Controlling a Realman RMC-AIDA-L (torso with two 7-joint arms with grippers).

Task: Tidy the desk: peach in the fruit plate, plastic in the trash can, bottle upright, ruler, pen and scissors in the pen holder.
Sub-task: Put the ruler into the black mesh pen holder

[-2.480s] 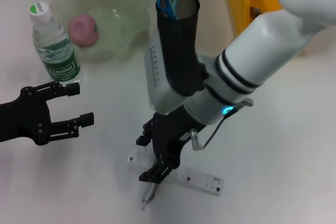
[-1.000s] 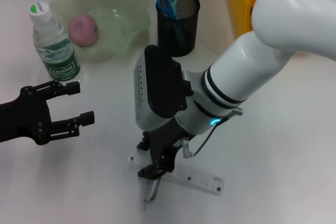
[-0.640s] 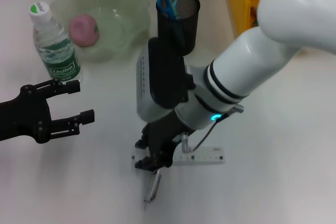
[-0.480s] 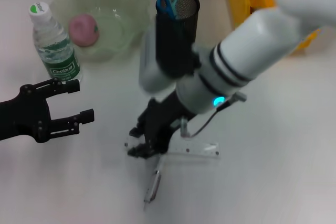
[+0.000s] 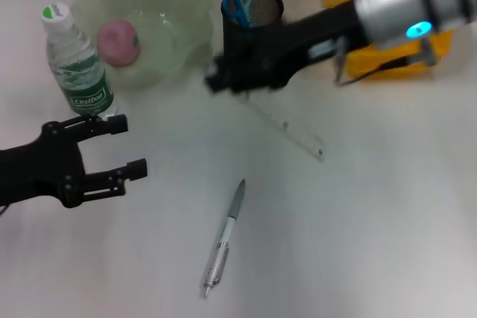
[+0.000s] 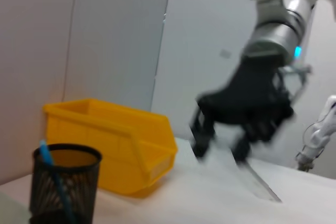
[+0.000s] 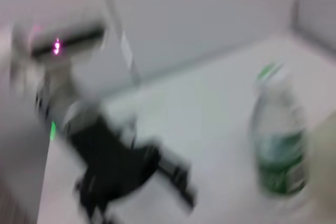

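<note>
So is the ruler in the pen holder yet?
Not yet. The right gripper holds the ruler by one end, in front of the pen holder; only the scissors stand inside.

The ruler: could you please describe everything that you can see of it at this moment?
The ruler is a clear, colourless plastic strip with fine dark markings along it. One end is held by the right gripper, next to the black mesh pen holder. From there it slants away from the holder toward the bare white desk. Whether its free end touches the desk cannot be told.
</note>
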